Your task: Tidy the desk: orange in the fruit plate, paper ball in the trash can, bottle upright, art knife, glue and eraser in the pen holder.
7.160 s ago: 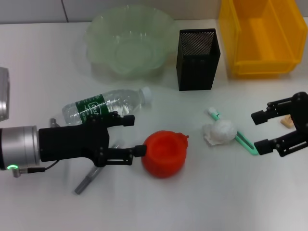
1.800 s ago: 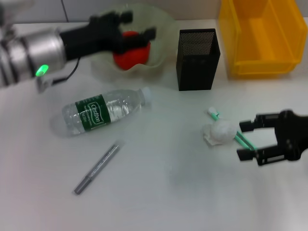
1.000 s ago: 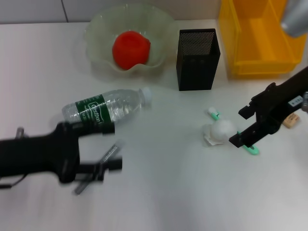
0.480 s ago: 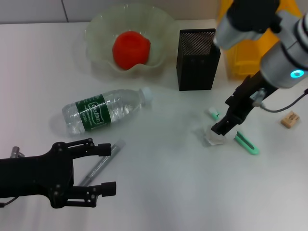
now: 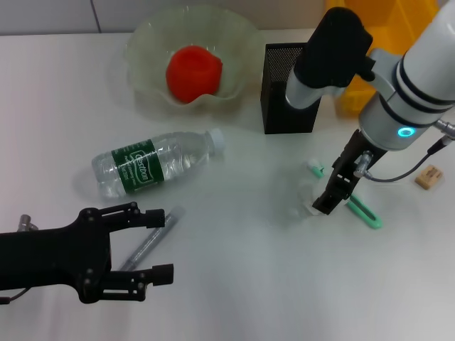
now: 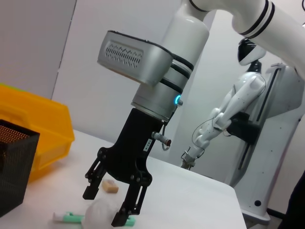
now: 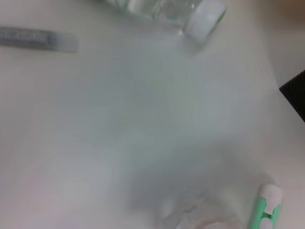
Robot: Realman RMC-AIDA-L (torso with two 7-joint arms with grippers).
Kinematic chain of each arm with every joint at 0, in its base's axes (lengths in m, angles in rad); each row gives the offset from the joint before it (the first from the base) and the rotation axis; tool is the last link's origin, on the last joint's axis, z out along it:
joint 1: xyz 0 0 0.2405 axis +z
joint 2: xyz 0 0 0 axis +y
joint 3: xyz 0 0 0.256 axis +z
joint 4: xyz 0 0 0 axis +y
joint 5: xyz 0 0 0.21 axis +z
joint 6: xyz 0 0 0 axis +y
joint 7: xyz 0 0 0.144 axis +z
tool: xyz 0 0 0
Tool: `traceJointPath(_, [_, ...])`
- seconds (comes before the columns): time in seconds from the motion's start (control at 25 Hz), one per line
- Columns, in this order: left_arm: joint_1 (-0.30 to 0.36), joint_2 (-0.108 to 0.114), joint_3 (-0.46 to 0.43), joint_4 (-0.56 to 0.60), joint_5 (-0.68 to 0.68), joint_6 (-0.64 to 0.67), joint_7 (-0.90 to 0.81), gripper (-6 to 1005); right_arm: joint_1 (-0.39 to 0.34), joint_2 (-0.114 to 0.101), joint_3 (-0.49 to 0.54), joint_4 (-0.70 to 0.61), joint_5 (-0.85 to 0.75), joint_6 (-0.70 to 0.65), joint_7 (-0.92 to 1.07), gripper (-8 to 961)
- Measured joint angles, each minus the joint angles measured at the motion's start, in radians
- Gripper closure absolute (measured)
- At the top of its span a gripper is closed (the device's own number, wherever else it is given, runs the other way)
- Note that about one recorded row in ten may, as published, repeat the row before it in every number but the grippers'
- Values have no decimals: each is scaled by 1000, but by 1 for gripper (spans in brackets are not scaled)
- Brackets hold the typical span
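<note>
The orange (image 5: 192, 71) lies in the pale-green fruit plate (image 5: 146, 46). The bottle (image 5: 153, 163) lies on its side. My right gripper (image 5: 323, 201) points down at the paper ball. The head view hides most of the ball. The left wrist view shows the right gripper (image 6: 106, 206) open, its fingers on either side of the paper ball (image 6: 99, 213) on the table. A green art knife (image 5: 364, 212) lies beside it, and the eraser (image 5: 429, 177) is further right. My left gripper (image 5: 163, 245) is open and empty, over a grey glue stick (image 5: 146, 243). The pen holder (image 5: 277, 92) stands behind.
The yellow trash can (image 5: 416, 18) at the back right is largely hidden by my right arm. The small green-and-white piece (image 5: 316, 168) by the ball is the knife's far end. The right wrist view shows the bottle's cap (image 7: 205, 24) and the knife (image 7: 266, 206).
The left gripper put the orange in the fruit plate and drew back to the front left. The right arm swung over and came down onto the paper ball.
</note>
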Motion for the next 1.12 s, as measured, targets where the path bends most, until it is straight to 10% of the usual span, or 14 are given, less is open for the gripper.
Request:
traceJointPath(0.84, [-3, -8, -11, 0, 26, -18, -2, 139, -4, -1, -1, 23, -5, -12, 7, 355])
traceJointPath(1.12, [-3, -6, -11, 0, 26, -17, -7, 139, -25, -5, 162, -129, -9, -105, -22, 437])
